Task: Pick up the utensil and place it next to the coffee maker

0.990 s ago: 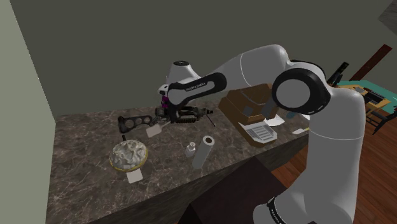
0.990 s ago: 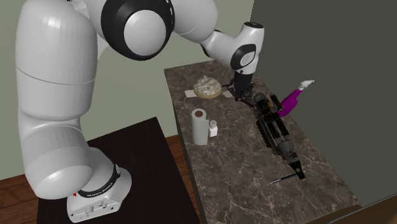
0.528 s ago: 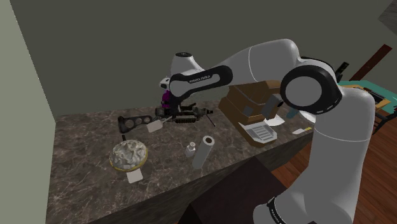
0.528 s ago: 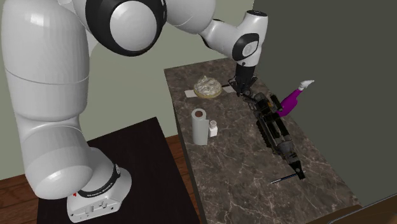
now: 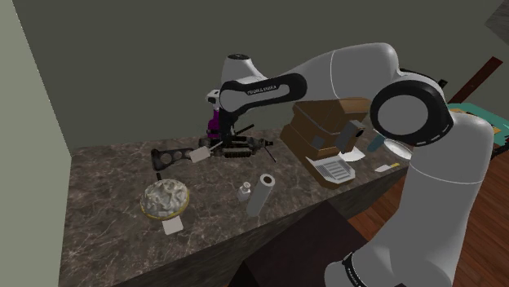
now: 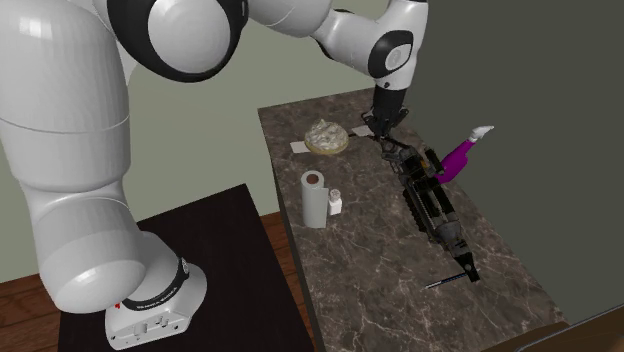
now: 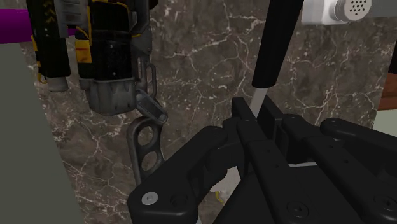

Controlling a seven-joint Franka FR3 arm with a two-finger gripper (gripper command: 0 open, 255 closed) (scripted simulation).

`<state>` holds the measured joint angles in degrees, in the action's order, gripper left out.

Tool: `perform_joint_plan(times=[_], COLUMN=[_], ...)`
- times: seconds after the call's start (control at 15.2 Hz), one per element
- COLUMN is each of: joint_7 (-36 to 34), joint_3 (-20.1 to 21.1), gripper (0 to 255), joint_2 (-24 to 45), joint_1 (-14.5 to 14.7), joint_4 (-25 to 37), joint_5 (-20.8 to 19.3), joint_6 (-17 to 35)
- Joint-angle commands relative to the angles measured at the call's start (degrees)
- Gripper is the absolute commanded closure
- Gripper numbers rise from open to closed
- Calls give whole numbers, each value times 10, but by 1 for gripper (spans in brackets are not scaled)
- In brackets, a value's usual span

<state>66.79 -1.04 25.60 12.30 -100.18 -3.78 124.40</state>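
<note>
Lifted since a second ago, the gripper point(image 7: 256, 113) has come up off the desk point(image 5: 106, 212) and taken the spatula point(image 7: 275, 44) with it, so the flat white blade point(image 5: 198, 153) that lay on the stone then now hangs clear above it. In the wrist view the two black fingers point(image 7: 242, 113) are closed on the spatula's thin pale shank, and its black handle runs on away from them over the dark marbled top. The spatula is held in the air just beside a long dark gun with yellow trim lying on its side; in the shoulder view the blade sits between the gun's body and its perforated stock point(image 7: 145, 141). A purple bottle point(image 6: 458, 156) with a white tip lies on the far side of the gun, near the wall. Nearer the desk's front edge, well apart from the gripper, a white roll point(image 5: 261, 194) stands with a small shaker point(image 5: 243, 192) just beside it, and a bowl point(image 5: 165, 200) of crumpled white stuff sits toward the shoulder view's left. The brown coffee maker stands at the shoulder view's right end of the desk.
</note>
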Motion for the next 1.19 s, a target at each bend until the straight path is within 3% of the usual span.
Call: perform_joint_plan(times=[0.0, 1.12], joint_7=[0, 7], joint_3=[0, 1], gripper=[255, 255], joint_2=[-7, -56], joint_1=[1, 1], joint_4=[6, 70], joint_5=[0, 3], joint_6=[-14, -126])
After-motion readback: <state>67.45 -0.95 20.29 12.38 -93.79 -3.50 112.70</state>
